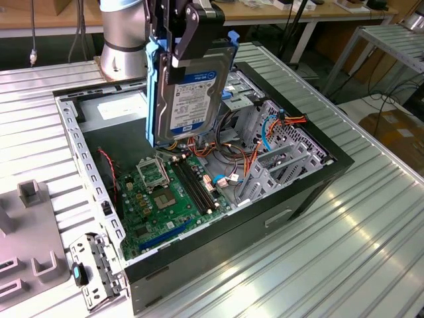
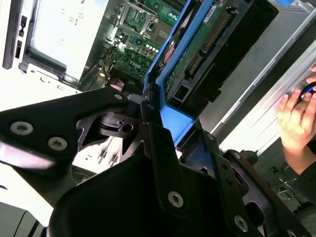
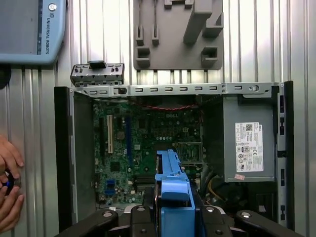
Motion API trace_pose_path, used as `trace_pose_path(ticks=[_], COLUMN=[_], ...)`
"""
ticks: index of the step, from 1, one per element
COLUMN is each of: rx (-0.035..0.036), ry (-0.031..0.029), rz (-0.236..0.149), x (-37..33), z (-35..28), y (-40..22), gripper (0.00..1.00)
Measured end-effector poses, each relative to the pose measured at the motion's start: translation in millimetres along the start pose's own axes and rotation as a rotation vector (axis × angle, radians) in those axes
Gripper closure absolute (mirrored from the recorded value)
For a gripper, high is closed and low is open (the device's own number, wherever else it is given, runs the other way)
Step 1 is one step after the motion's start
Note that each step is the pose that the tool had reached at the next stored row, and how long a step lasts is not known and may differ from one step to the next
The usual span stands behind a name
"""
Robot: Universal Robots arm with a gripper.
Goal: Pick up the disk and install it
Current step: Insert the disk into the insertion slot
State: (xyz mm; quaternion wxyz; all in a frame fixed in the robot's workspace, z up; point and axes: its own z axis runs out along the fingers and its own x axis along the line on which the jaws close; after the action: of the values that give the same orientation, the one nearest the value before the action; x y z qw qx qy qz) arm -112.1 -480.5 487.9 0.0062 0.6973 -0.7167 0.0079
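Observation:
The disk (image 1: 192, 99) is a silver-grey hard drive with a blue-and-white label and blue side rails. It hangs on edge above the open computer case (image 1: 311, 192), over the motherboard (image 1: 165, 192). My gripper (image 1: 173, 53) is shut on the disk from above, one black finger across its labelled face. In the second wrist view the disk's blue rail (image 2: 173, 74) runs out from between the black fingers (image 2: 163, 148). In the first wrist view the blue rail (image 3: 173, 187) sits just ahead of the gripper (image 3: 173, 219), over the case's inside.
A grey power-supply box (image 3: 249, 143) fills one corner of the case, and a metal drive cage (image 1: 278, 152) with cables stands at the exterior view's right. A grey fixture plate (image 3: 177, 34) and a latch plate (image 1: 96, 265) lie outside the case. A person's hand (image 3: 7, 182) rests nearby.

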Motion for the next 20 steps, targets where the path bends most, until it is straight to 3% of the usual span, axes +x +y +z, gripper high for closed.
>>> trace_pose_path(ticks=[6,8,17,20], rx=[0.0001,0.0002,0.0002,0.0002], ry=[0.0033,0.0046,0.0063,0.0076], rz=[0.000,0.000,0.000,0.000], x=[10.4,12.2,12.2,11.9], z=[2.3,3.2,4.8,5.6], y=[-2.1,-5.4,-26.1,-36.2], gripper=[0.63,0.63,0.63,0.63])
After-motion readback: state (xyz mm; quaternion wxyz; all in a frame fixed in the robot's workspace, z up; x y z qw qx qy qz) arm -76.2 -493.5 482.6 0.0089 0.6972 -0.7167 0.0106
